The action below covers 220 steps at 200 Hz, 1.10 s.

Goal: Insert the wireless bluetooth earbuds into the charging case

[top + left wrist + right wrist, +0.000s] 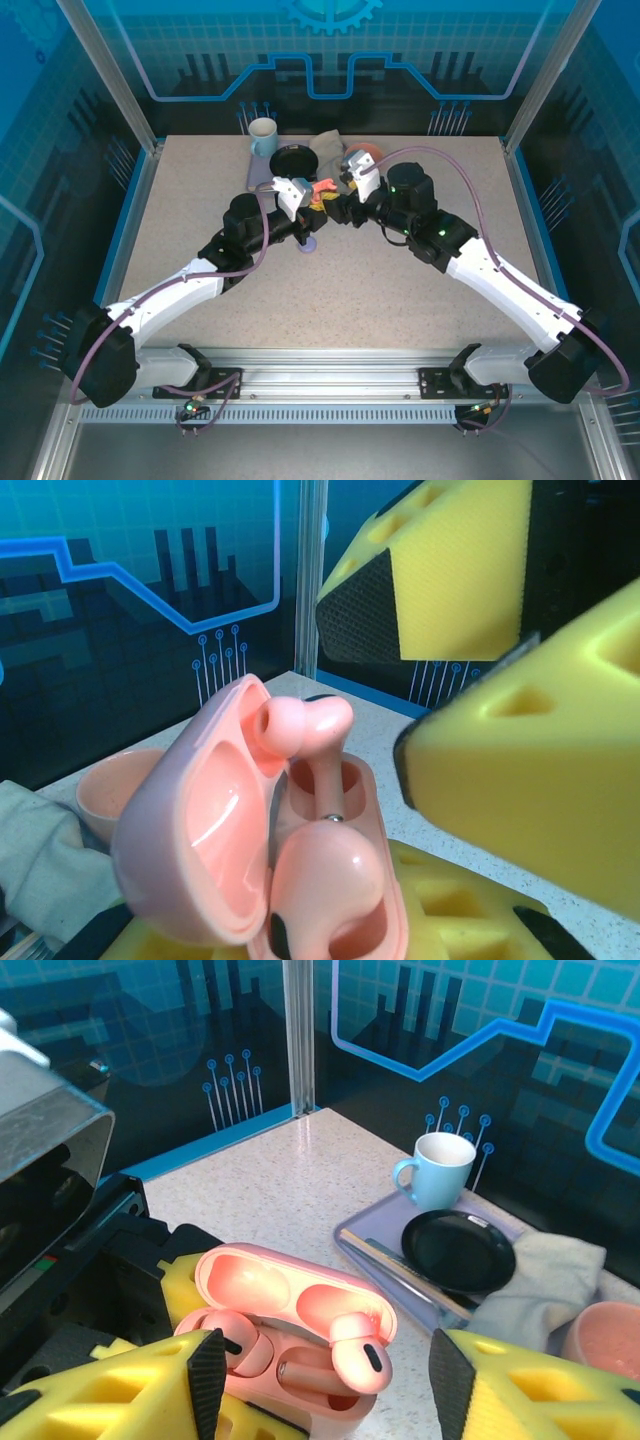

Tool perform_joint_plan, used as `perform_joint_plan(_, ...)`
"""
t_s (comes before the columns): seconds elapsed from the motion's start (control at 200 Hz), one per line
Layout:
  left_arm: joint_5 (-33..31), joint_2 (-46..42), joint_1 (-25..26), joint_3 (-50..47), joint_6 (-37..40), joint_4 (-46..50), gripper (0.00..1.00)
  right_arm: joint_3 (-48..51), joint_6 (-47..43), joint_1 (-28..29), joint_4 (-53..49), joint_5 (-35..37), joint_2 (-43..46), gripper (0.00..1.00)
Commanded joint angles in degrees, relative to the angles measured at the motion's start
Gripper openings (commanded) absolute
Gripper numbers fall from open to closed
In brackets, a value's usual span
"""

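Left tool (pixel 300 935) clamped on open salmon-pink pebble-shaped plastic charging case (pixel 300 1392); right tool (pixel 320 1385) apart just beside it. One salmon-pink stemmed earbud (pixel 357 1353) sits proud, tilted; closing lid (pixel 290 1290) could jam or eject it.

From above and behind the arm bases we looked down over the table (pixel 400 290). Each wrist camera peered closely past its yellow fingers (pixel 540 1390) toward the other, both sharing the open pink case (pixel 290 1295).

The right gripper (pixel 325 1385) holds its yellow foam fingers (pixel 110 1390) apart, with the open pink charging case (pixel 290 1295) just ahead between them and two salmon-pink earbuds (pixel 355 1355) inside. Farther ahead to the right sit a black plate (pixel 458 1250) and a blue mug (pixel 437 1170).
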<state>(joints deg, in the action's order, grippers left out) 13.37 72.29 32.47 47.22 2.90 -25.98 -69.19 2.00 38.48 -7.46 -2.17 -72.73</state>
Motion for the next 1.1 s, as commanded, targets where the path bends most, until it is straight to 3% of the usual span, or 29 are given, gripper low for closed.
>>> perform_joint_plan(0.0, 0.3, 0.2, -0.3, 1.8, -0.3, -2.5, 0.00, -0.8, 4.5, -2.0, 0.9, -3.9, 1.0, 0.62)
perform_joint_plan(0.36, 0.3, 0.2, -0.3, 1.5, -0.3, -2.8, 0.00, -2.0, 16.0, -6.0, 5.7, -14.2, -0.7, 0.67)
perform_joint_plan(0.705, 0.1, 0.0, -0.3, 1.3, -0.3, -3.1, 0.00, -1.8, 26.9, -10.7, 6.2, -17.5, -1.5, 0.69)
perform_joint_plan(1.096, 0.2, 0.6, -0.3, 1.8, -0.1, -3.4, 0.00, -2.2, 30.3, -10.1, 7.9, -22.7, -3.8, 0.69)
